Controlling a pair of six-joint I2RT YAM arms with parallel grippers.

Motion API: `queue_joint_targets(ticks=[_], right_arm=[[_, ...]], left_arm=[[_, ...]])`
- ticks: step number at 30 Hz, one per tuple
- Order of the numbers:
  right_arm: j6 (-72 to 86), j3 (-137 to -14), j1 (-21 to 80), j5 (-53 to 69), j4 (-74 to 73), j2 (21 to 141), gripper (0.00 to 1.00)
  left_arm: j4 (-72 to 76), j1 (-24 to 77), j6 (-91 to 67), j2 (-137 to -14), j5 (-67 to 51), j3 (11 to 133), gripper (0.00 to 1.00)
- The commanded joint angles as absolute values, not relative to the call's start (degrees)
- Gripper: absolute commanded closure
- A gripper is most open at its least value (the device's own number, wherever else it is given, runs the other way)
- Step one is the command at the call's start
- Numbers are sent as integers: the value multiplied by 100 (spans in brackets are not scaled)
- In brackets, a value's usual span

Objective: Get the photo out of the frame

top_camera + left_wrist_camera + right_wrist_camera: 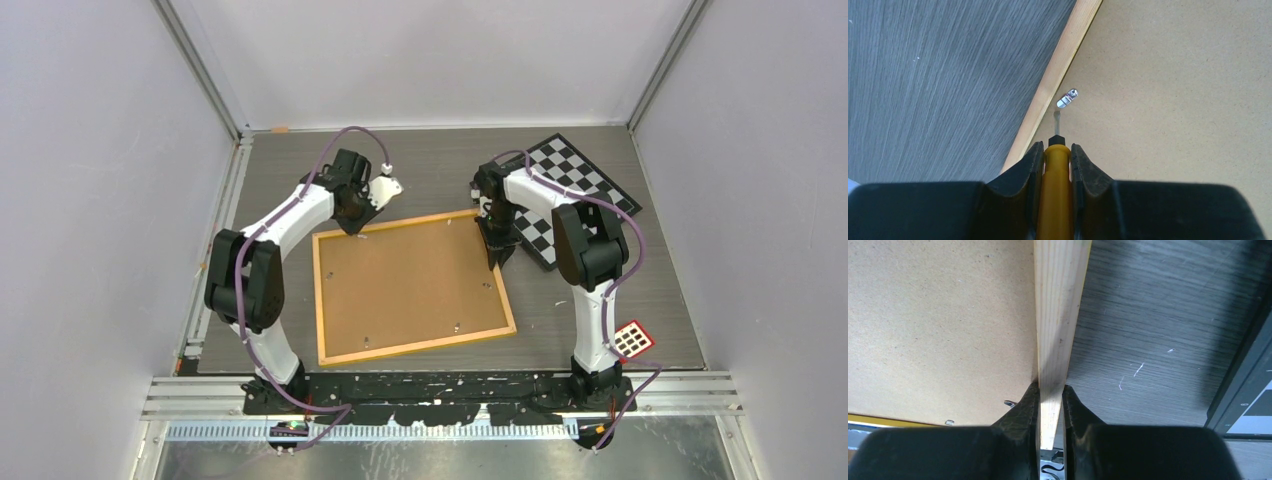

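Left pincer (1057, 150) clamped on a yellow-handled tool (1055, 195), tip just short of a metal clip (1068, 98) near the frame (1060, 60) far-left corner. Right pincer (1050, 390) clamped on the right border. Frame lies back-up, middle of the table (300, 160). Photo unseen, presumably under the backing board (1173, 100). Advice: seat tip on clip, swivel gently.

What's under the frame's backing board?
Only the backing board shows, filling the frame, small metal clips at its edge. Whatever lies beneath, the photo included, is covered.

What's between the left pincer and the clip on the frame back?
Left wrist view: only the screwdriver that the left pincer holds, its tip by the clip.
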State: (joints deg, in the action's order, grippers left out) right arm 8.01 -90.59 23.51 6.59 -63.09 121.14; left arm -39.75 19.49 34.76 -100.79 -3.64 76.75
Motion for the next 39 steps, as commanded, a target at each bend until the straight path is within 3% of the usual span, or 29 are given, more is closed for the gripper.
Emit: queue_joint_targets(ticks=[1, 39], right_arm=[[841, -9176, 2411, 548, -5779, 12334, 99], [864, -9110, 2417, 589, -5757, 12305, 99]], left_arm=[[-4087, 1925, 3198, -9888, -470, 7657, 100], [-3656, 1916, 3243, -10134, -561, 7619, 100]])
